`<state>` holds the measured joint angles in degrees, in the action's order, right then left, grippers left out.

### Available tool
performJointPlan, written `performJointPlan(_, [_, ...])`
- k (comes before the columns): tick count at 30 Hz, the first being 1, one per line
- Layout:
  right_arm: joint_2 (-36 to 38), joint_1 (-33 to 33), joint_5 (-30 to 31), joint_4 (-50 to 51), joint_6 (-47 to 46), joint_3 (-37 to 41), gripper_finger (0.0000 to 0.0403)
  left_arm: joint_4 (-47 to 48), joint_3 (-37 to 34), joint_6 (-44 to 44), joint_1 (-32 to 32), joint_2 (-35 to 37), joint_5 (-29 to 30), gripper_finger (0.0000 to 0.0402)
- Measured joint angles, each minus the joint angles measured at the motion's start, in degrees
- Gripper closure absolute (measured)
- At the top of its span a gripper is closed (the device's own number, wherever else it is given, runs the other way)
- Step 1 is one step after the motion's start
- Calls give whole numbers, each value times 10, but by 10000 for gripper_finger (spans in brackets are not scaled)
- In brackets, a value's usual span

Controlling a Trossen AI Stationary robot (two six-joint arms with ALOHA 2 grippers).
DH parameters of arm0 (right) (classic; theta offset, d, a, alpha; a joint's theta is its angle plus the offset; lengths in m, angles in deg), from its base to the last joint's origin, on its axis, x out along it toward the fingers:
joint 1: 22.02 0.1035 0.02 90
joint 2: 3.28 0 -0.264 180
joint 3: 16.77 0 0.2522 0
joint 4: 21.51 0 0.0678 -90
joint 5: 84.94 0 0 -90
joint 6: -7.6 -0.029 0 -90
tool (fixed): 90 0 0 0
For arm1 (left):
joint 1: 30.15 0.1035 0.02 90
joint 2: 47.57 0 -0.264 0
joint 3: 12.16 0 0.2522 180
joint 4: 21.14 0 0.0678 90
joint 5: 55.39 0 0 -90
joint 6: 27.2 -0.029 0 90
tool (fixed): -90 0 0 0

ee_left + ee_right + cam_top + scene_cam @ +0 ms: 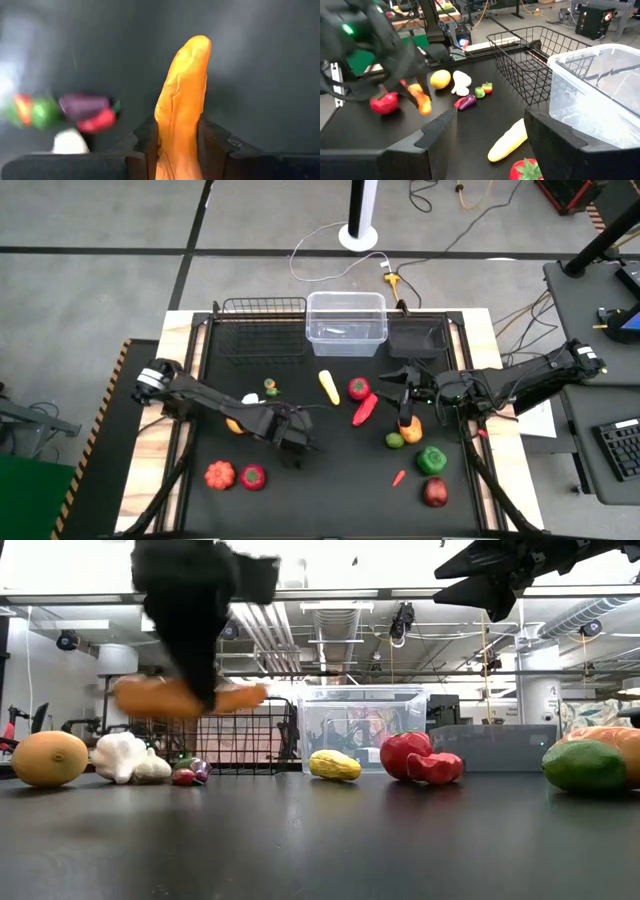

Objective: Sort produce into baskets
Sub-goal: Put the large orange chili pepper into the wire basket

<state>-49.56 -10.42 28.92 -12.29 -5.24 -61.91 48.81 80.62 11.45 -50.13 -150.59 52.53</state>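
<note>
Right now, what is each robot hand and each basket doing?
Left tool: shut on the long orange toy carrot, lifted off the table.
Right tool: open, empty, hanging above the table.
Black wire basket: upright, looks empty.
Clear plastic bin: upright, no produce seen inside.
Low dark tray: flat on the table, no produce seen inside.

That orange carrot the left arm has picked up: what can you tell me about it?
The orange carrot is a long, tapering toy with a rounded tip, smooth and slightly creased, plastic-looking. The left tool is shut on it, one dark finger pressed to each side near its middle. In the low view it hangs roughly level, clear above the black table, touching nothing else. Its held middle is partly hidden.
</note>
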Motion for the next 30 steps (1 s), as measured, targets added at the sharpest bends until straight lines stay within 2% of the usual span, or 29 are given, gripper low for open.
performJointPlan(4, [0,0,0,-4,-1,0,179,-22,37,-135,-9,10,109,321])
performJointPlan(8, [0,0,0,-5,-1,0,179,-77,31,-227,4,49,162,321])
performJointPlan(11, [0,0,0,-5,0,0,179,-123,-3,-284,31,96,190,321])
performJointPlan(13, [0,0,1,-4,0,0,179,-172,-40,-317,56,135,183,321])
performJointPlan(16, [0,-1,9,-6,0,0,179,-264,-108,-369,104,201,122,321])
performJointPlan(21, [-2,-4,79,-10,-2,0,179,-396,-213,-410,207,294,33,321])
performJointPlan(25, [-7,-9,92,-24,4,0,179,-417,-247,-410,280,340,18,321])
performJointPlan(30, [-9,-12,94,-40,10,0,179,-400,-246,-435,352,368,17,315])
